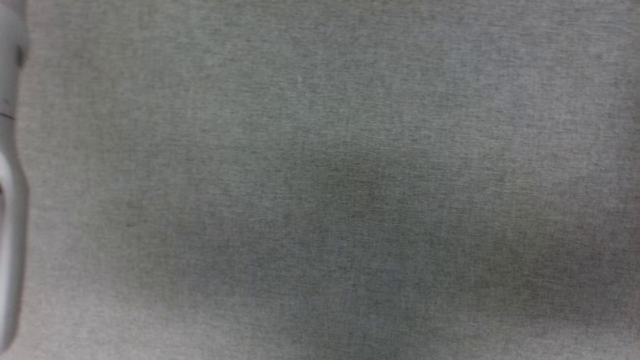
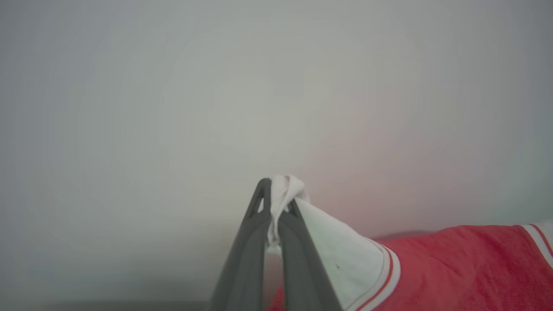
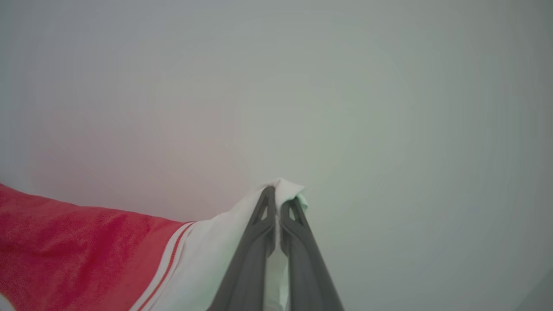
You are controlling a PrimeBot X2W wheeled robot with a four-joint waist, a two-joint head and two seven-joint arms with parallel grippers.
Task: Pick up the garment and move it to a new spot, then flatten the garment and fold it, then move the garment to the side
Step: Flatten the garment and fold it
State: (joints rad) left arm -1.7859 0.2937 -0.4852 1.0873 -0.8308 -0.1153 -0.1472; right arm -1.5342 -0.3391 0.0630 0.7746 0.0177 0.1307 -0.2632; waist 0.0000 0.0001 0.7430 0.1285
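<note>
Left fingers and right fingers clamped tight on the shirt, white cloth bunched at their tips. Thin pinch: stretching could slip it free.

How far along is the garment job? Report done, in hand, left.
Done: pickup, it seems; the left gripper is shut on one white sleeve of the garment, the right gripper on white sleeve cloth too. In hand: carrying it, red body spanning away from both grips. Left: setting down, flattening, folding, moving aside; it is unfolded now.
</note>
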